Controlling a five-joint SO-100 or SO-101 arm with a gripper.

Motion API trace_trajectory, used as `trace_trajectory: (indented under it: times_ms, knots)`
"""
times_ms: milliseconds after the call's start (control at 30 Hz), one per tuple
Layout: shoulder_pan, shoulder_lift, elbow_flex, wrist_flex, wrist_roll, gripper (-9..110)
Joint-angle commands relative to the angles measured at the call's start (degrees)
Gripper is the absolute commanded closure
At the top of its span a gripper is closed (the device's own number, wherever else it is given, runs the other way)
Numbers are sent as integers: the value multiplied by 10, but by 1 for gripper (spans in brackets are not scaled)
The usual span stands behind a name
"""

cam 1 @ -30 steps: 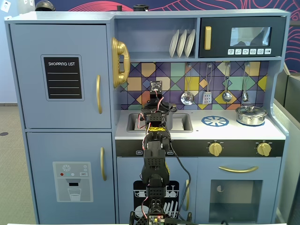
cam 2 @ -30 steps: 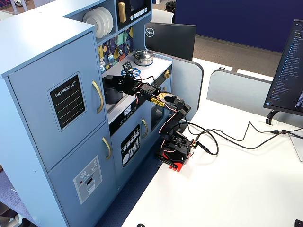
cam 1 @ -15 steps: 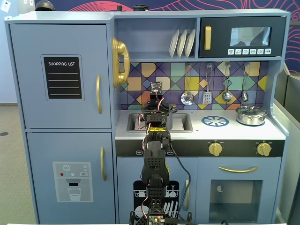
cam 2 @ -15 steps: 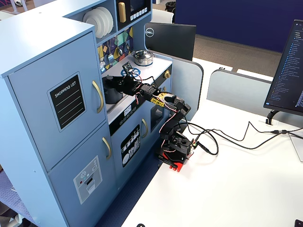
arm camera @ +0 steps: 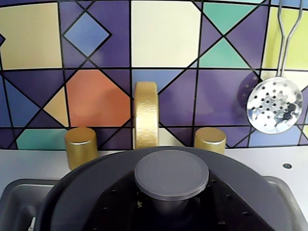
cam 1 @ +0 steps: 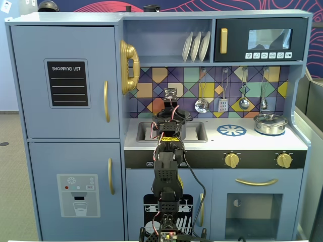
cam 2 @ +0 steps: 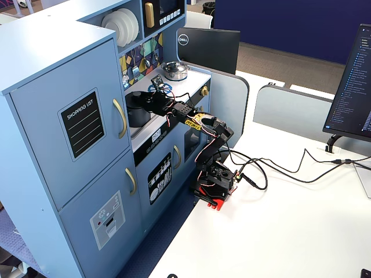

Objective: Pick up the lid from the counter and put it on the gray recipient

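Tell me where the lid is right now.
The lid fills the bottom centre of the wrist view, over the sink, just in front of the gold faucet.

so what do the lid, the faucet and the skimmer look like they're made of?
Lid: matte dark gray, no glare, probably plastic or painted wood. Faucet: gold metallic paint with a grainy sheen, likely over wood or plastic. Skimmer: shiny perforated metal with mirror-like reflections, looks like steel.
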Motion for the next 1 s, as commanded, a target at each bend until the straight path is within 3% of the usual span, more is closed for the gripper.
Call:
trace_trajectory:
  times_ms: [0,467,567,733,967]
  knots:
    - [-3,33,-18,-10,0,102]
    - [-26,6,-35,-25,-7,102]
    - [-14,11,-26,-13,-12,90]
    - [3,62,-11,86,-4,76]
    - [-9,227,-30,349,23,81]
